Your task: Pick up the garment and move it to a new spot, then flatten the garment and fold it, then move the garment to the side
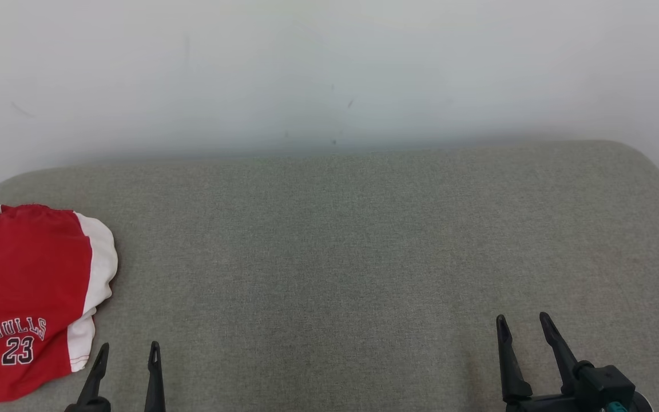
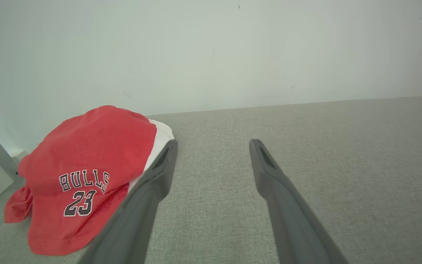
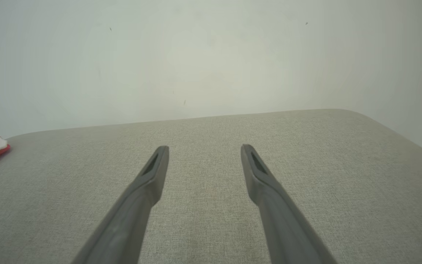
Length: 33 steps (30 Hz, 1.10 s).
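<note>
Near edge of the cushion [image 1: 329, 240]: left gripper [image 1: 128, 345] and right gripper [image 1: 522, 316] both hover low, fingers spread wide, nothing between them. The left one sits just beside the garment [image 1: 26, 286], not touching it as far as I can tell. The right one is well apart from it, toward the near right corner. Garment is red with white side panels, "BULLS 23" print facing up, lying as a loose lumpy bundle at the left edge. Part of it seems to droop over that edge in the left wrist view. Middle and far side of the cushion are bare, plain wall [image 1: 329, 68] behind. My read: the bundle isn't flat or squared, so this is step one, pick-up not yet begun. Next move needs the left arm to swing left, pinch a top layer near the white hem, lift it clear and carry it to the middle.
</note>
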Available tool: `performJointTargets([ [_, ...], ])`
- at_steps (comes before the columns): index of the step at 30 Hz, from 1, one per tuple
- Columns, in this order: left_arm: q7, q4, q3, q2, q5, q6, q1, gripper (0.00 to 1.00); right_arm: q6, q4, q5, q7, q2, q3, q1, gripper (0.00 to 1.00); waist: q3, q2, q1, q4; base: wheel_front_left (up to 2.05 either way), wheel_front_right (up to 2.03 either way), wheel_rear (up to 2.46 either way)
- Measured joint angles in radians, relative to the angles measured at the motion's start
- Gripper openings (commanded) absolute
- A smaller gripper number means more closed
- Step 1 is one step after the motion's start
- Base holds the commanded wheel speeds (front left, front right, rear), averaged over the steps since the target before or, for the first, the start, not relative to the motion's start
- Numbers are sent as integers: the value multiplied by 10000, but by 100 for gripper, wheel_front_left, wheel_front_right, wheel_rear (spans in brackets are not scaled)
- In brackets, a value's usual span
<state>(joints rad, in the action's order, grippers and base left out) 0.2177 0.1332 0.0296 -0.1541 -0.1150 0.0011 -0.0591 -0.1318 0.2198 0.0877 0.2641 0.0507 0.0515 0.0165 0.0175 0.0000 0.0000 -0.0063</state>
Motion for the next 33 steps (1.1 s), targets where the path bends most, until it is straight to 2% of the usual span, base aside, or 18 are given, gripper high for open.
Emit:
performJointTargets([
  [17, -1045, -809, 33, 2, -201, 272, -216, 100, 0, -150, 203, -619, 0, 19, -67, 100, 67, 0, 0, 26, 0, 0, 0],
  [33, -1267, -1120, 86, -52, -362, 443, -347, 100, 0, -447, 326, -970, 0, 36, 20, 100, 6, 0, 0, 49, 0, 0, 0],
])
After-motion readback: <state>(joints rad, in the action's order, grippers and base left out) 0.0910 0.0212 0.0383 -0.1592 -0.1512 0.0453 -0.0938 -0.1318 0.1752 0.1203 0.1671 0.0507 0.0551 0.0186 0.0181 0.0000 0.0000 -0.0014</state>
